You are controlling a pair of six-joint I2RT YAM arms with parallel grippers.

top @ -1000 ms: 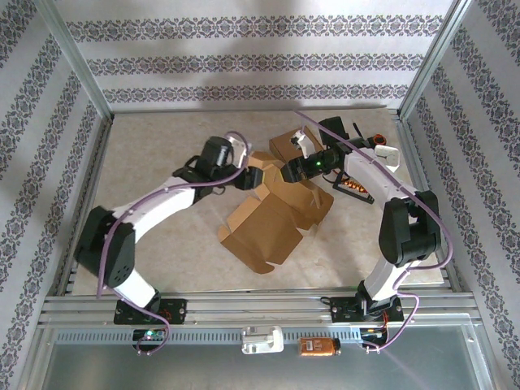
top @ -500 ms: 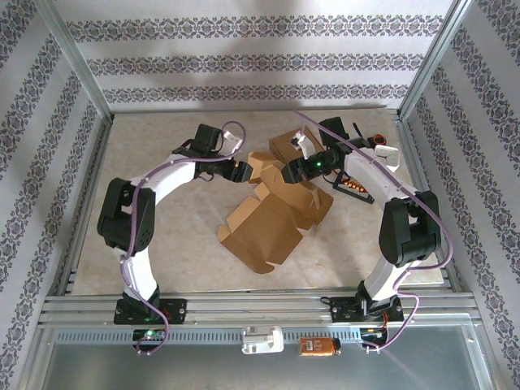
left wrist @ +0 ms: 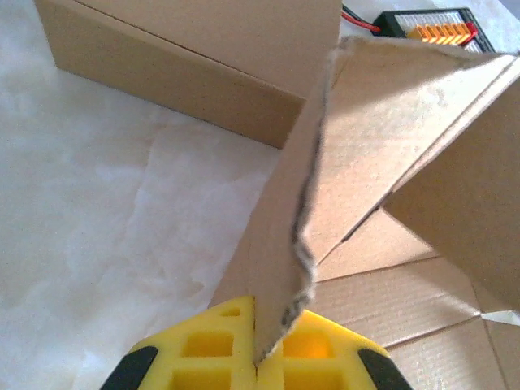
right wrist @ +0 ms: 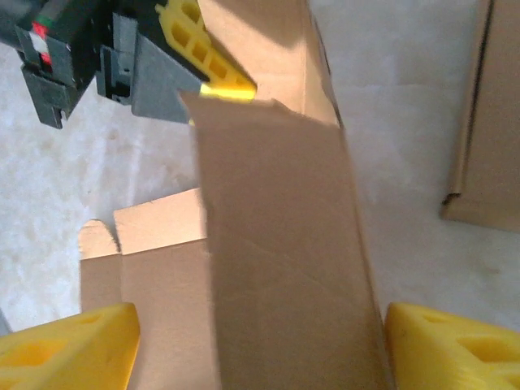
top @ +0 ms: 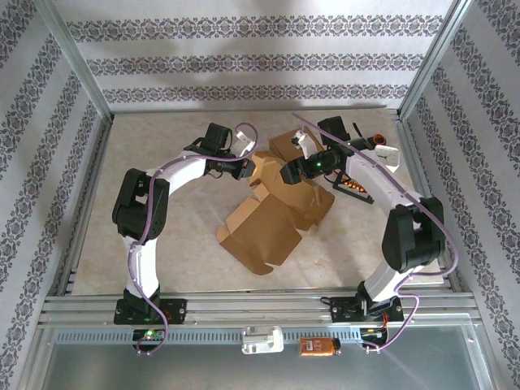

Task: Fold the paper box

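Note:
The brown paper box (top: 272, 223) lies partly unfolded at the table's middle, with flaps raised at its far end. My left gripper (top: 247, 166) is shut on the edge of one upright flap (left wrist: 296, 227), which is pinched between its yellow fingers (left wrist: 211, 353). My right gripper (top: 291, 171) stands open at the flaps from the right. A raised cardboard panel (right wrist: 276, 268) sits between its wide-apart yellow fingertips (right wrist: 69, 349). In the right wrist view the left gripper's yellow fingers (right wrist: 213, 71) show beyond that panel.
A second, folded brown box (top: 284, 145) stands just behind the flaps. A black device with orange parts (top: 351, 187) lies right of the box, under the right arm. Metal frame posts and patterned walls close in the table on three sides.
My left gripper, open before, has moved back to the flap and shut on its edge, and the left arm has drawn in. The right gripper's jaws have spread wider.

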